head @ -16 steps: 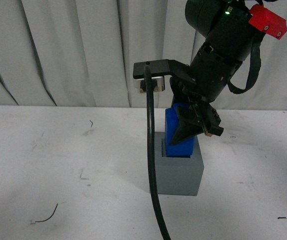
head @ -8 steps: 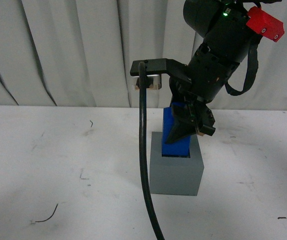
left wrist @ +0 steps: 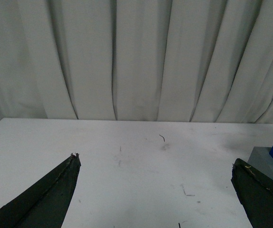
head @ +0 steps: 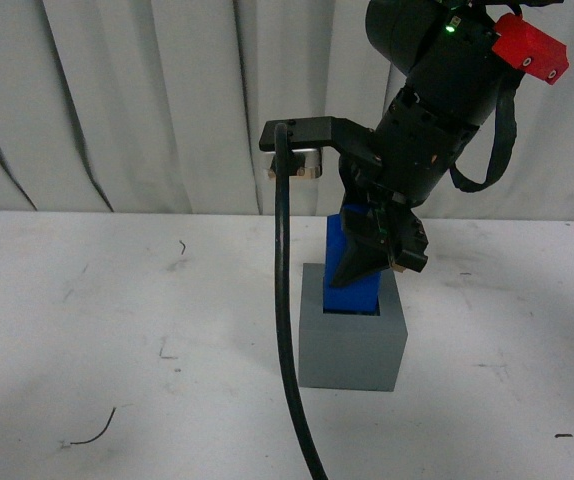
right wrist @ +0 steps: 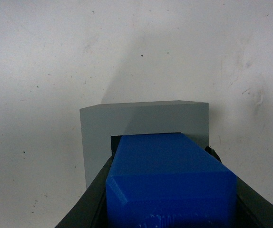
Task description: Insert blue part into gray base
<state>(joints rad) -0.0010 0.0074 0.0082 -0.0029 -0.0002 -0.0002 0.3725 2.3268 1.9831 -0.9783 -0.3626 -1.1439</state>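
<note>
Pale pleated curtains (head: 147,100) fill the upper frame behind a white surface (head: 97,330), scuffed at lower left. Near centre, a black cable (head: 285,330) hangs at the left edge of the gray base (head: 352,350). The blue part (head: 352,295) stands upright with its lower end in the base's recess, clamped by the right hand (head: 377,262). The left wrist view shows the left hand (left wrist: 155,190) with fingers spread wide.

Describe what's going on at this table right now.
The right gripper is shut on the blue part, holding it roughly upright with its lower end in the recess of the gray base on the white table. Most of the part stands above the base. The left gripper is open, off to the side, holding nothing.
</note>
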